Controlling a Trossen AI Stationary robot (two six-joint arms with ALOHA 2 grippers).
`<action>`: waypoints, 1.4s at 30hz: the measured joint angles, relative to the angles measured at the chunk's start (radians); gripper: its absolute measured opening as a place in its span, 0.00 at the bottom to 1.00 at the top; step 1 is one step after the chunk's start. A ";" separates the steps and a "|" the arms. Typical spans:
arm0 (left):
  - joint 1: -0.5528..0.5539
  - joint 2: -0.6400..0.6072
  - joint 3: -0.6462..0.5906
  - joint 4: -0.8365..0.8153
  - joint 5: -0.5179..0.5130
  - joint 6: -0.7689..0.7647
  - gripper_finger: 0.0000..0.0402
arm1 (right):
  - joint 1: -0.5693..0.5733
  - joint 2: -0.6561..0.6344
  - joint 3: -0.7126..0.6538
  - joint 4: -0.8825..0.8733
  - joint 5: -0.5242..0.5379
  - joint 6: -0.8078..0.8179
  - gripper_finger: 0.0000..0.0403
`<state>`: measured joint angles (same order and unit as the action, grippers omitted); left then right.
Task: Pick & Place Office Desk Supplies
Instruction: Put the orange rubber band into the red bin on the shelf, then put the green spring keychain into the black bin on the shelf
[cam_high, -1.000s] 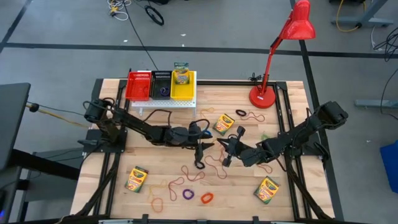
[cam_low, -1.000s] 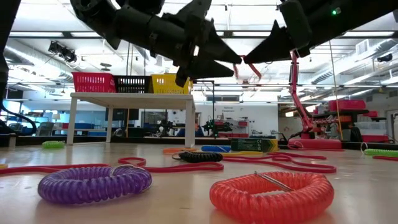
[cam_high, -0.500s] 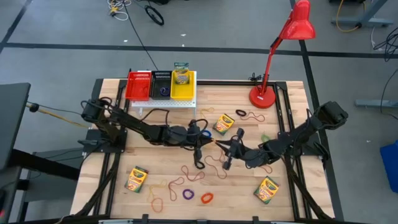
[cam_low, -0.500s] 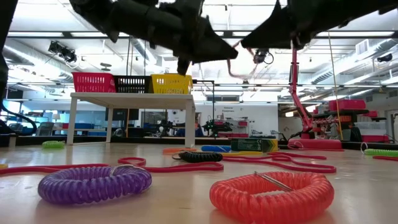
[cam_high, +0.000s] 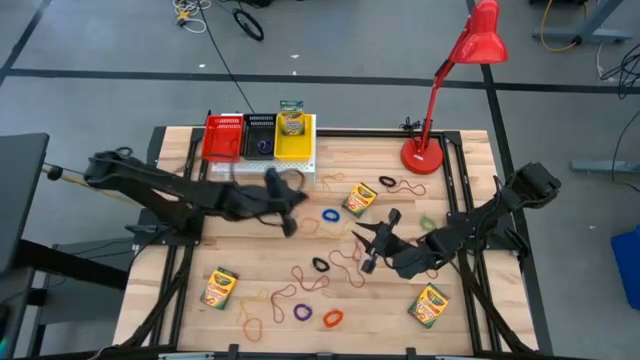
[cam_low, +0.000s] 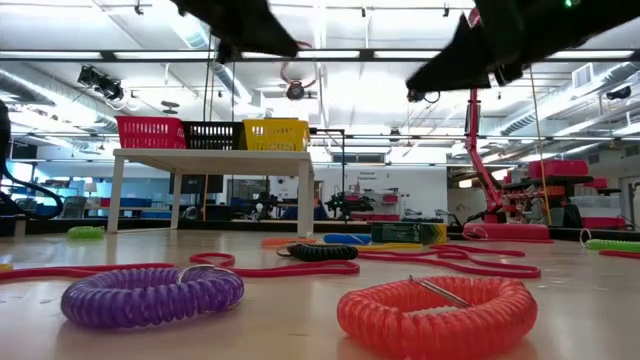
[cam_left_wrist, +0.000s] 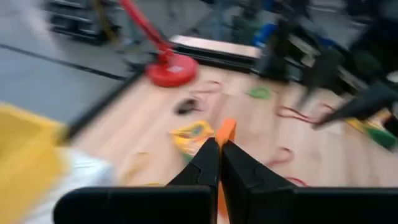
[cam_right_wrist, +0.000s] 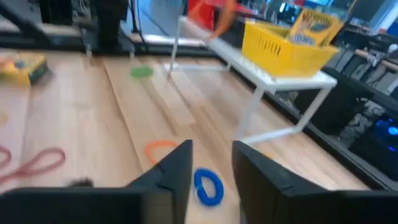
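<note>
Supplies: crayon boxes, thin reddish rubber bands and small coiled loops lie scattered over the wooden table, mostly from its centre toward six o'clock.
Baskets: red basket, black basket and yellow basket stand in a row on a white stand at the table's eleven o'clock edge; a crayon box stands upright in the yellow one, and something dark purple shows in the black one.
Crayon boxes: one near centre, one at seven o'clock, one at five o'clock; flat yellow-and-green cardboard.
Loops: purple loop and orange-red loop are springy plastic coils; blue loop and black loop are near centre.
Lamp: red lamp stands at one o'clock, round base, bent neck.
Left gripper: arm stretched from nine o'clock, raised beside the stand; fingers clenched on an orange band.
Right gripper: arm reaches in from three o'clock, above centre; fingers spread apart, holding nothing.
</note>
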<state>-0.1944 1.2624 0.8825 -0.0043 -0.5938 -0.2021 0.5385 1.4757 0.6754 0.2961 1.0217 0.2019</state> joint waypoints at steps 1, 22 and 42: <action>0.000 -0.043 0.000 -0.044 -0.030 -0.006 0.02 | 0.001 0.000 0.000 -0.020 -0.001 0.010 0.25; 0.711 -0.466 0.017 -0.716 0.084 -0.072 0.02 | -0.027 0.000 0.000 -0.061 -0.053 0.019 0.02; 0.993 -0.405 0.017 -0.818 0.330 0.029 0.30 | -0.027 0.000 0.000 -0.058 -0.110 0.022 0.06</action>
<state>0.7990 0.8571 0.8993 -0.8226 -0.2633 -0.1726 0.5110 1.4757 0.6754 0.2380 0.9112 0.2239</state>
